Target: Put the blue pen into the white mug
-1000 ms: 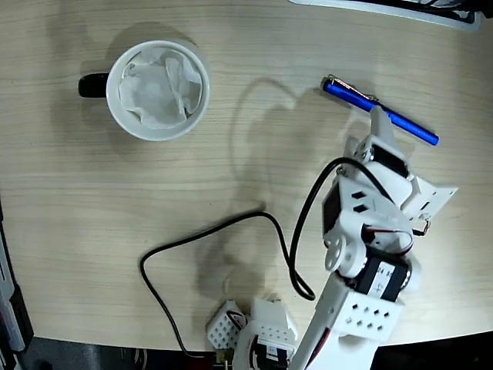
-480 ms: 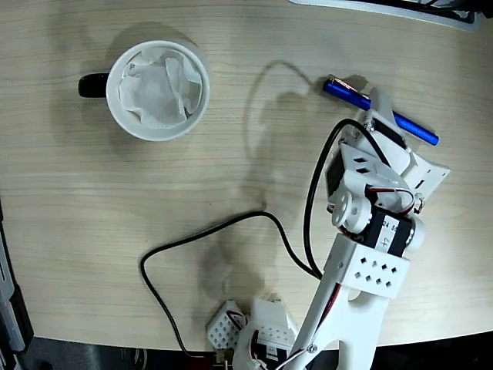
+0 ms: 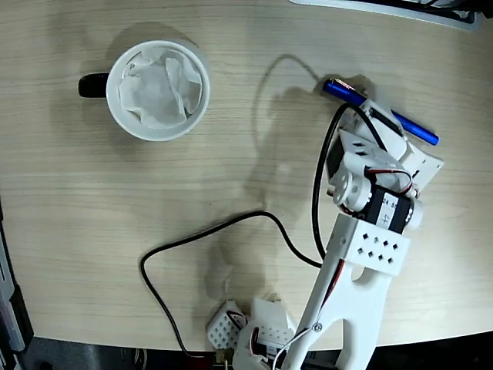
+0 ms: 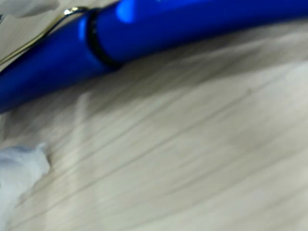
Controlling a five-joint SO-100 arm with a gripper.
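Observation:
The blue pen (image 3: 343, 92) lies slanted on the wooden table at the upper right of the fixed view. Its middle is hidden under my gripper (image 3: 371, 109), which reaches down over it. In the wrist view the blue pen (image 4: 168, 26) crosses the top of the picture very close, still resting on the wood, its metal clip (image 4: 45, 31) at the left. One white fingertip (image 4: 19, 168) shows at the lower left, apart from the pen, so the jaws stand open. The white mug (image 3: 113, 92), with a black handle and paper inside, sits at the upper left, far from the gripper.
A black cable (image 3: 231, 223) loops across the table's middle from the arm's base (image 3: 262, 331) at the bottom edge. A white object's edge (image 3: 385, 9) lies along the top right. The table's front edge runs near the bottom.
The arm has stretched further up the picture and dropped over the pen's middle, covering more of it. The pen and mug have not moved.

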